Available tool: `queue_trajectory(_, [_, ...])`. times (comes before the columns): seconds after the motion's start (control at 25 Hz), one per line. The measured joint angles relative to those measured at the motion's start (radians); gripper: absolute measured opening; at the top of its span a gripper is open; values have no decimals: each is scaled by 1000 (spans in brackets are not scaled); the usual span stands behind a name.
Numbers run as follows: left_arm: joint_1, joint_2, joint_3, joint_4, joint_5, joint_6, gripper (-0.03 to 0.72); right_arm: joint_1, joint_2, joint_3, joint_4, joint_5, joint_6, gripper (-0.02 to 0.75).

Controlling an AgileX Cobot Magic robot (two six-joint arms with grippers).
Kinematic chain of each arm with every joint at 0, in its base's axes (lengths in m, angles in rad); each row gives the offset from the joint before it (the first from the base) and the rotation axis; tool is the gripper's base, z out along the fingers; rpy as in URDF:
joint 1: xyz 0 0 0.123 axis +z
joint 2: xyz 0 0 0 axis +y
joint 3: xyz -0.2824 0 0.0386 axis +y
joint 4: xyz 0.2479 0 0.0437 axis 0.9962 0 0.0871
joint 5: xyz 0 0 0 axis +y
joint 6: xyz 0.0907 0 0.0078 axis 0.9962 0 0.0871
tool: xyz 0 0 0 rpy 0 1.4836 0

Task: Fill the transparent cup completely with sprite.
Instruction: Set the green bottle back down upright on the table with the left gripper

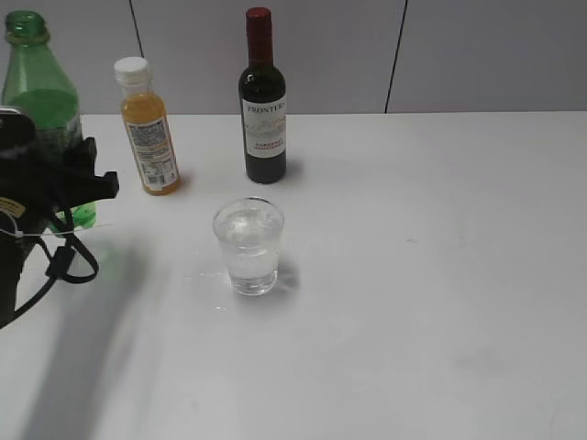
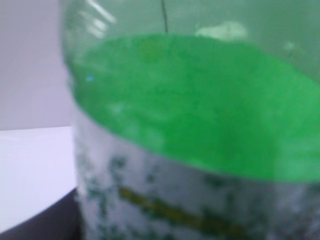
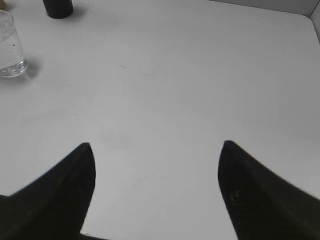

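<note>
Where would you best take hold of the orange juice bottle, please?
Grip the orange juice bottle around its labelled middle, coming from the front, with fingers on either side. It stands upright, slightly tilted, and its white cap looks too small for a sure hold.

The transparent cup [image 1: 249, 245] is clear, colourless, glossy plastic with a smooth wall and a thick base; the liquid inside it is clear. The sprite bottle [image 1: 41, 101] is translucent green plastic with a glossy, smooth skin, and in the left wrist view it carries a white printed label [image 2: 200, 205] with green speckling. The orange-juice bottle [image 1: 148, 128] is clear plastic with a smooth white cap and a paper-like printed label. The wine bottle [image 1: 263, 101] is dark, glossy glass with a matt red capsule and a white paper label. The table [image 1: 440, 275] is white, matt and smooth. The right gripper [image 3: 155, 187] fingers are matt black.
</note>
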Motion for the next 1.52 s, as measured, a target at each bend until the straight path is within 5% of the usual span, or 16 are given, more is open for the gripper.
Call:
queue_trajectory(0.32, [187,1,0,212,-7,-141,463,0,0,0,2,0,0,582])
queue_trajectory(0.52, [259,22,-22,239,-9,-212,463,0,0,0,4,0,0,582])
queue_trajectory(1.52, [273,270,-163,321,-49,-239,463,0,0,0,5,0,0,582])
